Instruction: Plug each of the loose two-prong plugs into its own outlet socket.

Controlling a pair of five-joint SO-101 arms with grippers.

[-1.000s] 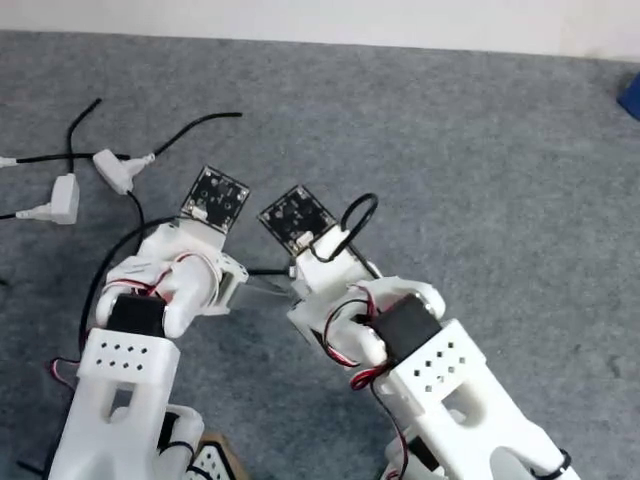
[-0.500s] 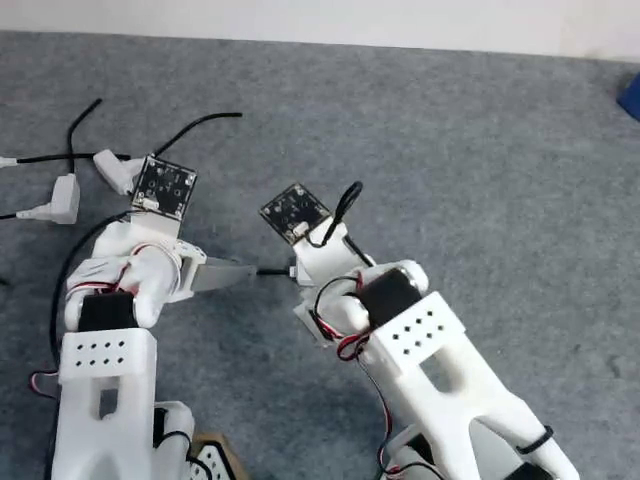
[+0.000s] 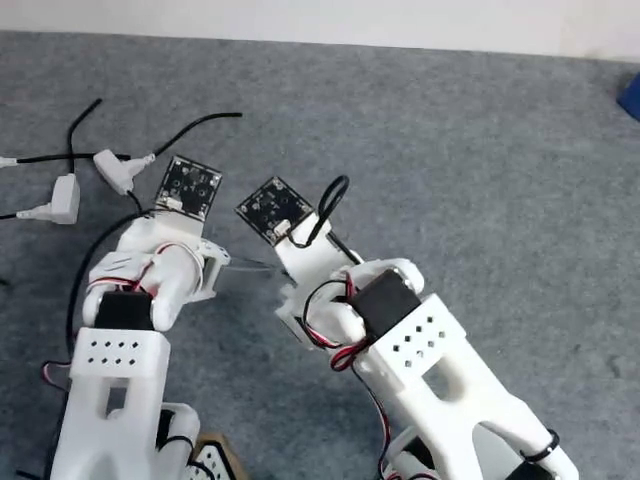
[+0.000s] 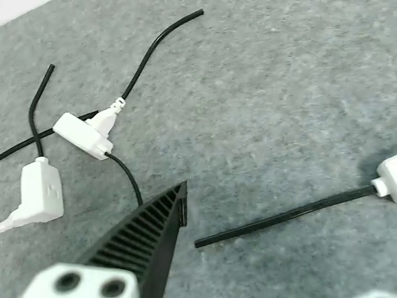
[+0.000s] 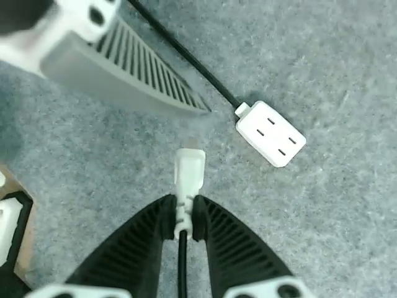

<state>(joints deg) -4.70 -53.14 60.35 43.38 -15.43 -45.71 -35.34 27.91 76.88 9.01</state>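
Plug in hand: our right hand (image 5: 183, 210) is pressed onto the cord end of a white two-prong plug (image 5: 189, 169), with the prongs pointing away from the wrist.
Target socket: the white outlet socket (image 5: 270, 134) lies on the grey worktop (image 3: 480, 150) with its slotted face towards the right wrist camera. It is just beside the plug's tip and off to one side, and the two do not touch.
Possibly done: at the far left lie an angled white block (image 3: 115, 170) and a second white block (image 3: 62, 198), each with a cord leaving both ends. We judge these may be pairs already mated, but we cannot make out a seam.
Left to do: this plug is not yet in. We judge it needs lining up with the slots and then a firm push.
Left hand: the left hand (image 3: 238, 264) hangs close over the socket's black cord (image 5: 180, 53). We see one ribbed finger and cannot tell whether the hand is spread or pressed together. We see nothing in it.
Tight spot: the left hand's finger sits near both the plug and the socket, so we have little side room there.
Open room: to the right of both arms the worktop runs bare as far as a blue object (image 3: 631, 97) at the edge. The worktop's far edge meets a pale strip, well apart from the work.
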